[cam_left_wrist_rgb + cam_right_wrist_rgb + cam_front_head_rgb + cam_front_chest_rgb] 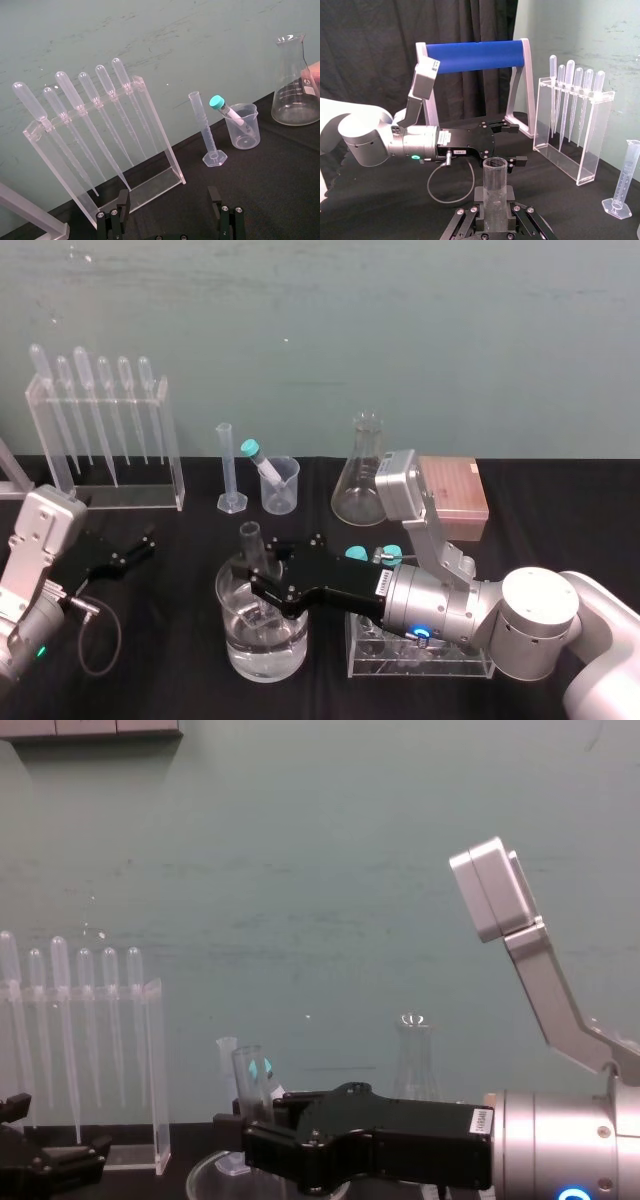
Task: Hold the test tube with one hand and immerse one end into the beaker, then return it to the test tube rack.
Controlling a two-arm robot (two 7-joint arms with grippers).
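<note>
My right fingers (pixel 256 578) are clamped round the test tube (pixel 250 542), which stands upright with its open mouth above them and its lower end hidden. Just beneath, the rim of a large glass beaker (pixel 228 635) of water rings us closely. My arm reaches in level from 3 o'clock. The small beaker (pixel 283 490) stands at 12, well apart, and the test tube rack (pixel 455 495) at 4, under my arm. My left fingers (pixel 140 545) are spread open at 9, over bare desk (pixel 170 680).

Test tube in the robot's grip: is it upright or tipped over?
Upright. In the right wrist view the test tube rises straight from the right tool, open mouth on top. The left tool idles.
</note>
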